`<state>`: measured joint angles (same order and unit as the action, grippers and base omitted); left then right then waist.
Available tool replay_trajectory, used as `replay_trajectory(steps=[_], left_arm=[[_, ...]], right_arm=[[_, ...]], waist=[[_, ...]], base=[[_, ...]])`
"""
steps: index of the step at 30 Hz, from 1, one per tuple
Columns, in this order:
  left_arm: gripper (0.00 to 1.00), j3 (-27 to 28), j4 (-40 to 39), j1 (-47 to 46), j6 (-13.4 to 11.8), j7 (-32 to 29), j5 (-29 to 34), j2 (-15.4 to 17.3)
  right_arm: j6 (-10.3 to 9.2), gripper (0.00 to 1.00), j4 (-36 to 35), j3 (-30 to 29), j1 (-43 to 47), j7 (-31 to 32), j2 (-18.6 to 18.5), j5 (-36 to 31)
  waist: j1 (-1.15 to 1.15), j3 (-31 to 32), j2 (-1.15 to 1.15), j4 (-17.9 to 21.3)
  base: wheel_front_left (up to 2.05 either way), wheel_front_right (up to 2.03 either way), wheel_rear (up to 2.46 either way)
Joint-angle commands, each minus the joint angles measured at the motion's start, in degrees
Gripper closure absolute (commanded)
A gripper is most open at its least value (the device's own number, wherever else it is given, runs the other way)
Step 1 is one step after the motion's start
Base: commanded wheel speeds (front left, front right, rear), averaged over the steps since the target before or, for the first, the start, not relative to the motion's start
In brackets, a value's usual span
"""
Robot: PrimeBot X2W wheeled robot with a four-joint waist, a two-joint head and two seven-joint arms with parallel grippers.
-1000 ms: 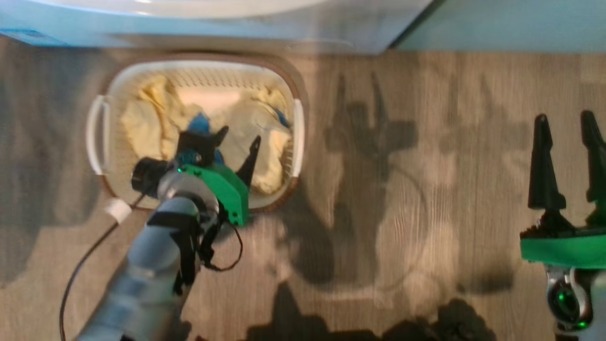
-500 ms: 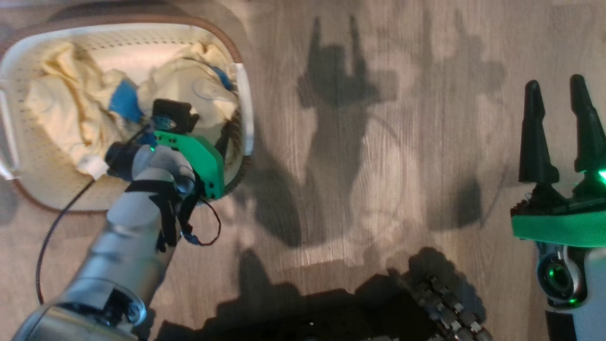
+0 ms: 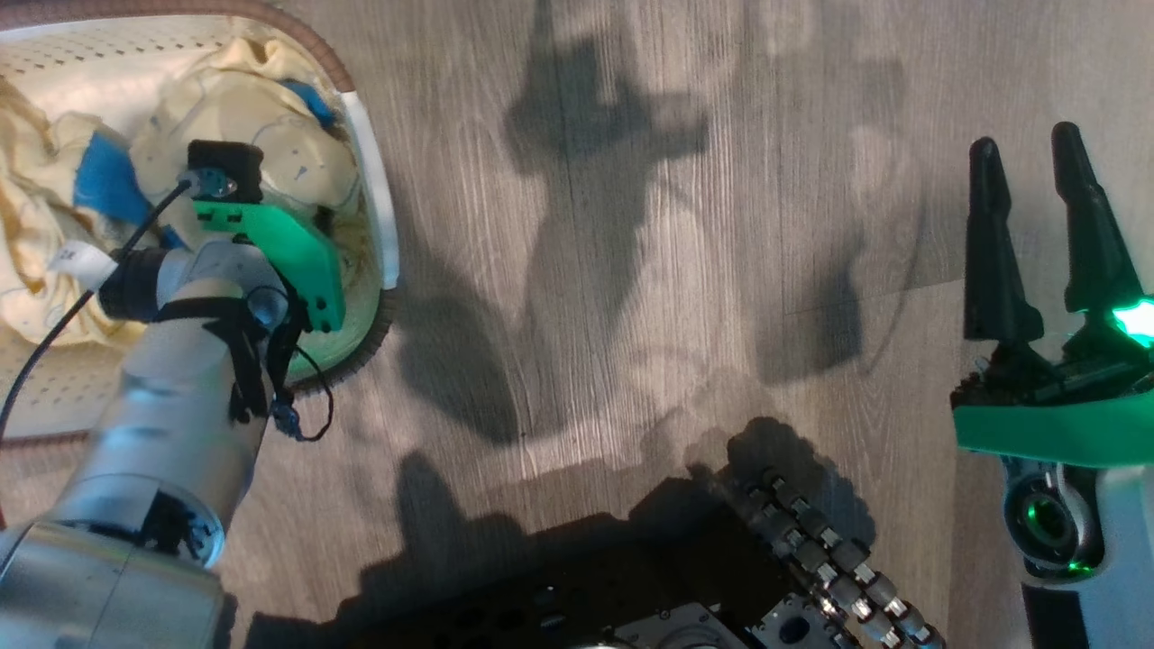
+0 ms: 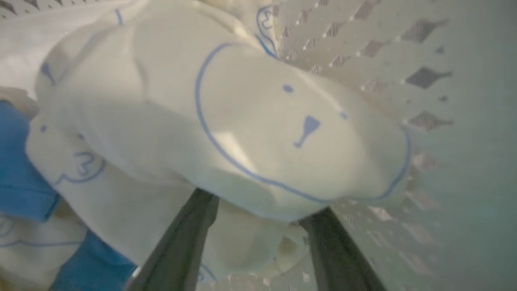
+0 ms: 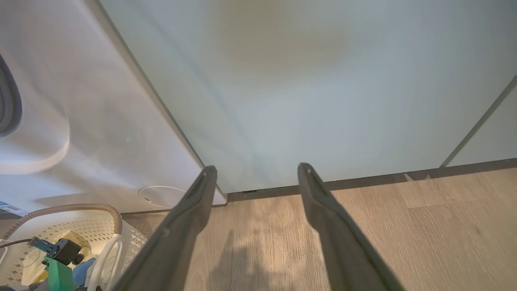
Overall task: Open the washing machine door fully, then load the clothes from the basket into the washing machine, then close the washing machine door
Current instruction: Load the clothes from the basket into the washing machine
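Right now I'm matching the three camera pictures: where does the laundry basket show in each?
Head view: basket in the upper left corner, cut off by the edges.
Left wrist view: its perforated wall across the upper right, close up.
Right wrist view: lower left corner, on the floor.
Shared landmark: the blue cloth inside it, at the left edge in the left wrist view, bottom left in the right wrist view.

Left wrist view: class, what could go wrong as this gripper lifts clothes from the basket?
The left gripper straddles only a fold of the yellow garment, fingertips hidden; a thin pinch may slip.
The basket wall is close beside one finger; it might snag the holes.
The blue cloth touches the garment and could drag out, then drop.
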<state>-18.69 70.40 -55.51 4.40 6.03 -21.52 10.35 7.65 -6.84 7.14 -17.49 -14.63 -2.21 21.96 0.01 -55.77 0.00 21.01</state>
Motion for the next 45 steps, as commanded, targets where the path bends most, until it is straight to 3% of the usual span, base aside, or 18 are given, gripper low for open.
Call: replay_trajectory(steps=[1, 13, 25, 45], left_arm=[[1.0, 1.1, 0.3, 0.6, -0.3, 0.4, -0.3, 1.6], [1.0, -0.9, 2.2, -0.1, -1.4, 2.5, 0.5, 0.6], [1.0, -3.7, -1.4, 2.7, -2.8, 8.7, 2.7, -2.0], [1.0, 0.9, -38.7, 22.9, -5.4, 9.0, 5.6, -2.9]], right_arm=[[-0.16, 0.0, -1.8, 0.8, 1.4, -0.4, -0.7, 0.5], [-0.16, 0.0, -1.4, -0.1, 1.4, -0.4, -0.7, -0.5], [-0.16, 0.0, -0.8, -4.5, 3.6, -0.4, -0.7, -4.6], [-0.16, 0.0, 1.0, -9.5, 10.9, -0.4, -0.7, -11.0]], waist=[[-0.01, -0.1, 0.0, 0.2], [-0.01, 1.6, 0.0, -1.6], [-0.01, 9.3, 0.0, -7.8], [-0.01, 27.4, 0.0, -17.7]], base=[[0.0, 0.0, 0.0], [0.0, 0.0, 0.0], [0.0, 0.0, 0.0], [0.0, 0.0, 0.0]])
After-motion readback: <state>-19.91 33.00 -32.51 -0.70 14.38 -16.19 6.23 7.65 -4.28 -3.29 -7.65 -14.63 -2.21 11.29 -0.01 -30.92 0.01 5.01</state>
